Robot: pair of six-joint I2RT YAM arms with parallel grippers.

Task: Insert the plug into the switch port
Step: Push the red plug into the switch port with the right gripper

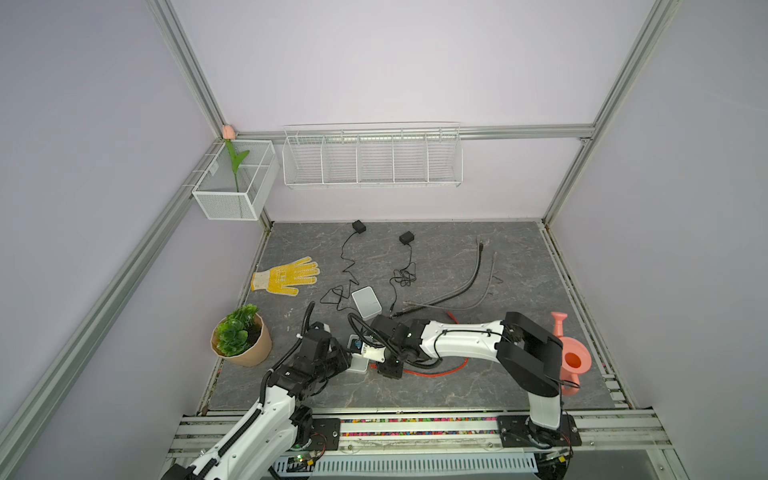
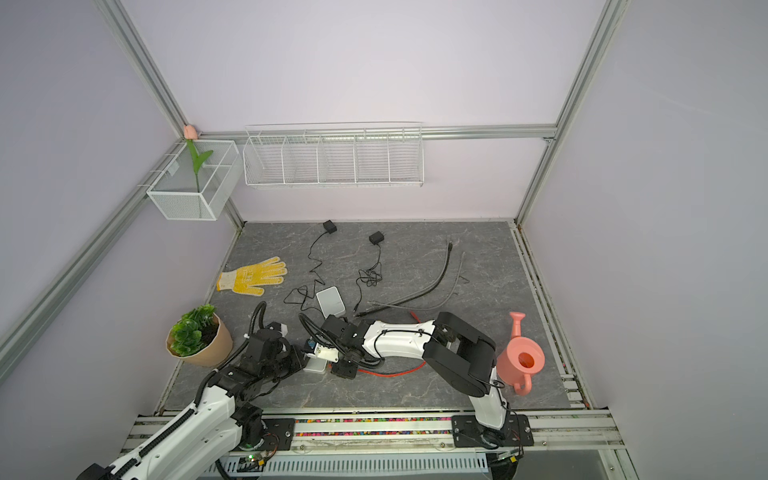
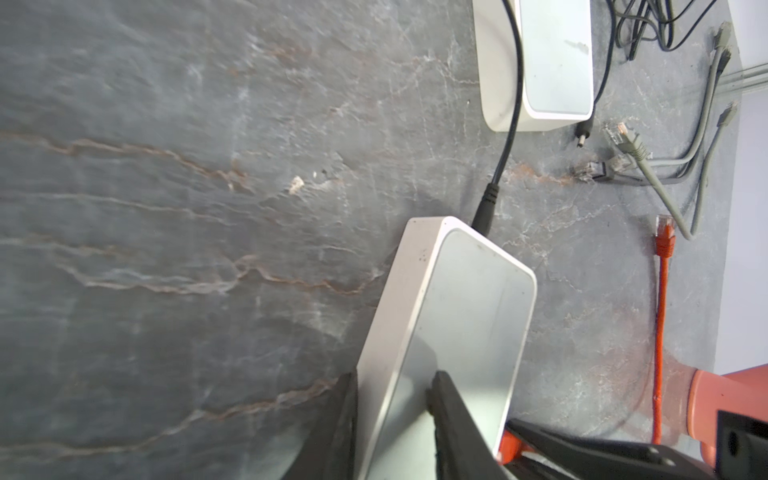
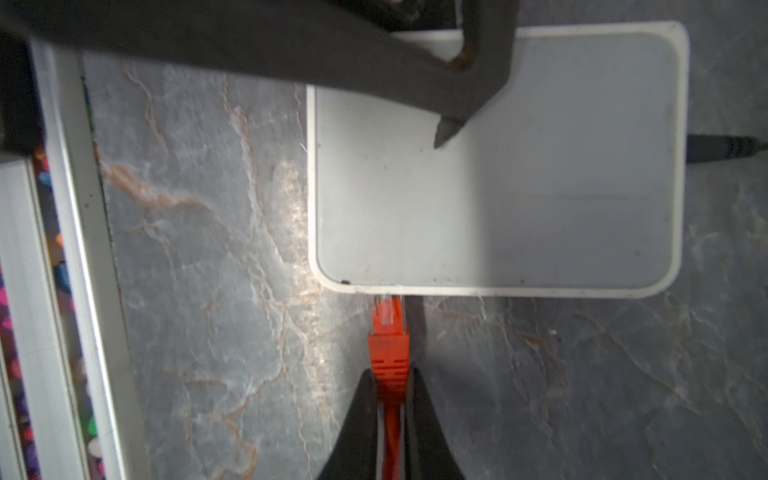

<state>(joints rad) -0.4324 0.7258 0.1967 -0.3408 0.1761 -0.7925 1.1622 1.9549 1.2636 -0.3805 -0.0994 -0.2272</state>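
The white switch (image 4: 519, 187) lies on the grey table, with a black power lead (image 3: 484, 208) plugged into one end. My left gripper (image 3: 395, 376) is shut on the switch (image 3: 465, 299), one finger on its top face and one against its side. My right gripper (image 4: 390, 374) is shut on the orange plug (image 4: 388, 332) by its boot. The plug's clear tip meets the switch's long side, and the port itself is hidden under the rim. In both top views the two grippers (image 1: 349, 357) (image 1: 376, 366) meet at the switch (image 2: 314, 365) near the table's front.
A second white box (image 1: 366, 302) lies just behind. Black adapters with thin leads (image 1: 358, 226) and grey cables (image 1: 478, 286) are spread at the back, and the orange cable (image 1: 436, 372) runs under the right arm. There are also a yellow glove (image 1: 286, 276), a potted plant (image 1: 241, 336) and a pink watering can (image 1: 571, 357).
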